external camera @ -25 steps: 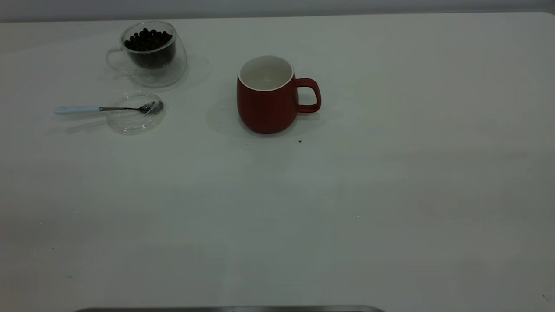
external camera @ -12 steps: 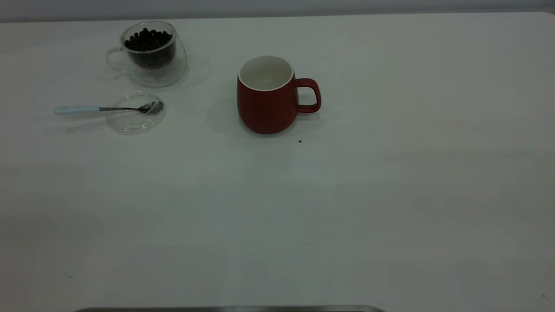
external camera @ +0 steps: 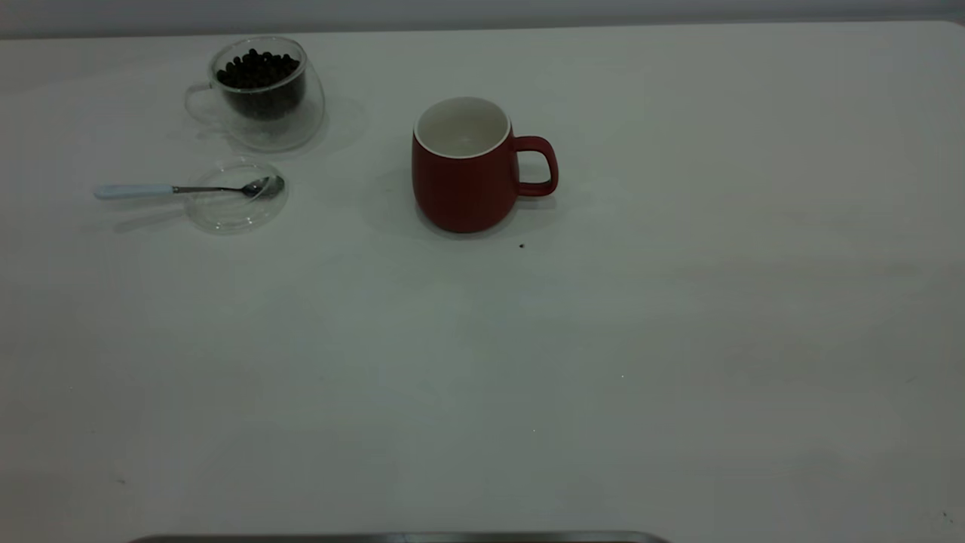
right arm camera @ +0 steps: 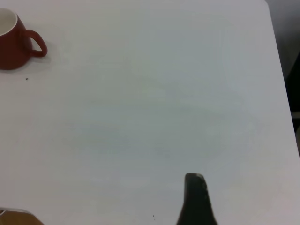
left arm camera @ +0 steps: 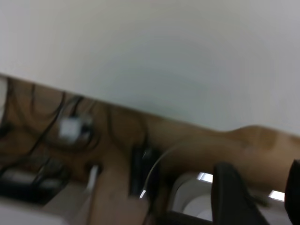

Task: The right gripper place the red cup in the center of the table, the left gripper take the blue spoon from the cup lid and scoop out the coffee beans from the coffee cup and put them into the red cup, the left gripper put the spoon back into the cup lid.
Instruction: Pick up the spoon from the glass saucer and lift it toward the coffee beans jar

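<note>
One dark speck (external camera: 522, 245) beside red cup (external camera: 464, 173) (upright), perhaps debris.

Dark cables (left arm camera: 42, 117) and a small white block (left arm camera: 70, 127) lie on a brown floor (left arm camera: 187, 140).

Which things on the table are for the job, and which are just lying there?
For the job: dark-red ceramic mug; clear glass cup holding dark coffee beans; small spoon with pale blue handle, resting on the round clear lid.

Just lying there: tiny dark speck on the white table.
</note>
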Motion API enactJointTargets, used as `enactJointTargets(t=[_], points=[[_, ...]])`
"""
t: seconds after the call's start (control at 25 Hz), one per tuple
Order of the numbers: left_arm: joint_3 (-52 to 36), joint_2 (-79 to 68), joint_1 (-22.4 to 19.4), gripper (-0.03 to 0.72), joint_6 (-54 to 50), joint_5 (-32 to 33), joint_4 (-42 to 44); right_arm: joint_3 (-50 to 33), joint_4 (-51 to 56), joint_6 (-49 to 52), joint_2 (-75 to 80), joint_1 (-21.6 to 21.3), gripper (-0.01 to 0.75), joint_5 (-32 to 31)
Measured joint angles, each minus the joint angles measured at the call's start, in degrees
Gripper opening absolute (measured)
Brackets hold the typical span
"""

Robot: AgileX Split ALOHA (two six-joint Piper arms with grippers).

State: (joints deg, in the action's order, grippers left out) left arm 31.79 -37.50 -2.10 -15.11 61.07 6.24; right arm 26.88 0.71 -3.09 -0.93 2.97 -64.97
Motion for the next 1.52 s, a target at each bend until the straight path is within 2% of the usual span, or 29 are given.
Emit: enactJointTargets(t=[0.16,0.36,0.44,0.52,0.64,0.84,0.92,1.0,1.16,1.44,1.52], points=[[2.3,-17.1,0.0,0.342,0.0,-7.5,5.4,0.0,0.0,0.0,0.0,0.0,0.582,0.0],[14.2,-35.5,-0.1,0.342,-4.3,-9.3,11.7,0.0,0.0,0.0,0.0,0.0,0.582,0.0],[20.6,-42.1,-1.7,0.342,-6.2,-9.7,11.9,0.0,0.0,0.0,0.0,0.0,0.582,0.0],[26.2,-47.4,-5.0,0.342,-6.8,-10.3,9.9,0.0,0.0,0.0,0.0,0.0,0.582,0.0],[33.2,-54.5,-13.9,0.342,-2.4,-10.6,1.8,0.0,0.0,0.0,0.0,0.0,0.582,0.0],[37.6,-64.6,-29.8,0.342,16.9,-9.5,-24.4,0.0,0.0,0.0,0.0,0.0,0.582,0.0],[37.6,-68.4,-34.5,0.342,25.1,-8.6,-33.9,0.0,0.0,0.0,0.0,0.0,0.582,0.0],[37.8,-72.5,-37.4,0.342,32.8,-7.8,-40.6,0.0,0.0,0.0,0.0,0.0,0.582,0.0],[37.9,-80.0,-38.7,0.342,46.0,-6.6,-46.7,0.0,0.0,0.0,0.0,0.0,0.582,0.0],[38.1,-91.1,-38.3,0.344,61.3,-8.2,-52.6,0.0,0.0,0.0,0.0,0.0,0.582,0.0],[38.3,-93.2,-38.2,0.367,65.4,-9.1,-56.0,0.0,0.0,0.0,0.0,0.0,0.582,0.0]])
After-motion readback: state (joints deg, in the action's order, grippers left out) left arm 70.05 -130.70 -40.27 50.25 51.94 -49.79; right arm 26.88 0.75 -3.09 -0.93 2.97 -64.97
